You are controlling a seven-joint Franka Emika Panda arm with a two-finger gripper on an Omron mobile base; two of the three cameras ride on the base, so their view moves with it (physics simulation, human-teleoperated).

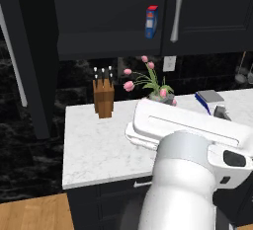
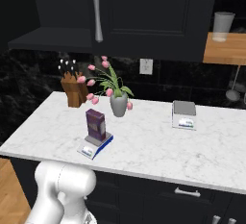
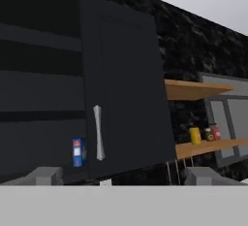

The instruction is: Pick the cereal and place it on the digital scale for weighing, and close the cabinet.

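The cabinet (image 3: 121,89), the black wall unit over the marble counter (image 2: 144,146), is the biggest thing left to deal with: one panelled door hangs open at the far left of the left base view, and the shelves stand exposed in the hand view with a blue box (image 3: 78,152) on the lowest one. That door looks rigid and should swing freely on its hinges, so I judge it wants a flat push on the panel or a hook behind its long silver handle, not a pinch. The cereal (image 2: 95,124), a slim dark purple box, stands upright on the digital scale (image 2: 94,146), beside the vase of pink tulips (image 2: 117,104); it looks light, thin-walled and easy to tip, best held across its narrow sides if touched again. The gripper (image 3: 123,176) is spread wide with nothing between its tips, facing the cabinet.
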